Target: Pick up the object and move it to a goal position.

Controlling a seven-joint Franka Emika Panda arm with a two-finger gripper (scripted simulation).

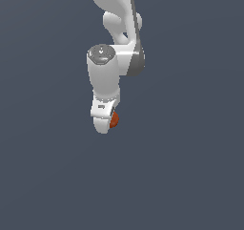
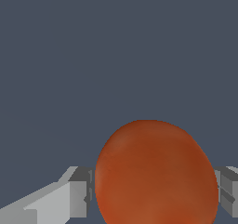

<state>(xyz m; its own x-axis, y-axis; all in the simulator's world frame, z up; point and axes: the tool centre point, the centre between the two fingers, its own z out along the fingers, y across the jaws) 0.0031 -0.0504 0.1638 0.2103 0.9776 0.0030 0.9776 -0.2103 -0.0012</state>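
The object (image 2: 155, 172), an orange-red ball with a mottled surface, fills the space between the two grey fingers (image 2: 79, 190) in the wrist view. Both pads press against its sides, so my gripper (image 2: 155, 193) is shut on it. In the exterior view the white arm reaches down from the top. Its gripper (image 1: 106, 124) hides most of the object (image 1: 114, 120), which peeks out on the exterior view's right of the hand. No mark for the goal position is in view.
A plain dark grey-blue surface (image 1: 190, 176) spreads around the arm in both views. The arm's white links and grey wrist joint (image 1: 136, 64) take up the upper middle of the exterior view.
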